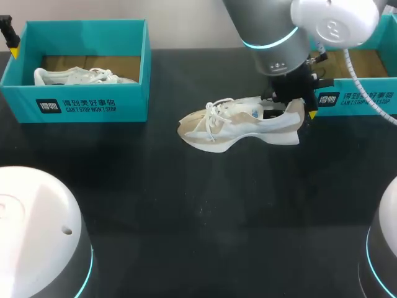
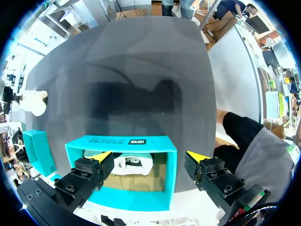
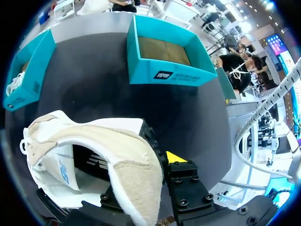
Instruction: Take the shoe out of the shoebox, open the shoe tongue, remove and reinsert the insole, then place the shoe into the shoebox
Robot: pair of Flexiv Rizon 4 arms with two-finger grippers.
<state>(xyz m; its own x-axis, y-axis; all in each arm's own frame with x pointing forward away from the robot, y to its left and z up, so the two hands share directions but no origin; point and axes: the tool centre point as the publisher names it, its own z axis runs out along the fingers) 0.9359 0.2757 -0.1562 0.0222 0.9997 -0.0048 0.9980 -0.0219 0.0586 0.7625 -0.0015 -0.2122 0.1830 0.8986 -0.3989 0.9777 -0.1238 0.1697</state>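
A white and beige shoe [image 1: 239, 124] hangs above the dark table, toe to the left. My right gripper [image 1: 288, 102] is shut on its heel. In the right wrist view one finger sits inside the shoe [image 3: 84, 141] and the yellow-tipped one [image 3: 175, 157] presses the heel from outside. A second white shoe [image 1: 84, 76] lies in the left teal shoebox [image 1: 74, 102]. My left gripper [image 2: 149, 157] hangs open above that shoebox [image 2: 127, 141], over the shoe [image 2: 134, 165]; in the head view it shows only at the far left corner [image 1: 8, 37].
A second teal shoebox [image 1: 353, 99] stands at the back right, partly behind my right arm; the right wrist view shows that shoebox [image 3: 164, 73] with only its brown floor. Two rounded robot bases [image 1: 37, 236] fill the near corners.
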